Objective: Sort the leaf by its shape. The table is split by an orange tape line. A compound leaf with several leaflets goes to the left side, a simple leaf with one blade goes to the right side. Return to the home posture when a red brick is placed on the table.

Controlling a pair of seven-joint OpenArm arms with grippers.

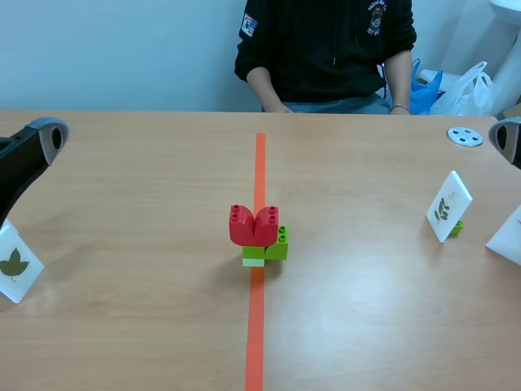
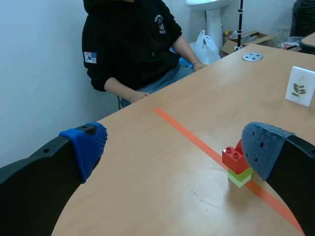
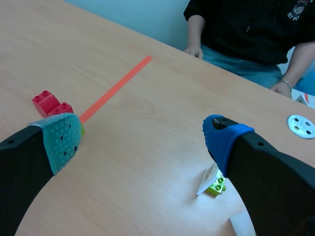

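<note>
A red brick (image 1: 254, 226) sits on green bricks on the orange tape line (image 1: 257, 326) at mid-table. A white card with a single lobed leaf (image 1: 16, 265) stands at the left edge. A card with a several-leaflet sprig (image 1: 448, 205) stands on the right side, propped on a small green brick. My left gripper (image 2: 179, 147) is open and raised, well back from the red brick (image 2: 235, 158). My right gripper (image 3: 142, 142) is open too, high above the table, with the sprig card (image 3: 209, 179) below and ahead of it.
A person in a black hoodie (image 1: 326, 49) sits across the table with their hands at its far edge. A white disc (image 1: 465, 136) lies at the far right. Another white card (image 1: 509, 236) stands at the right edge. Bags lie behind the table.
</note>
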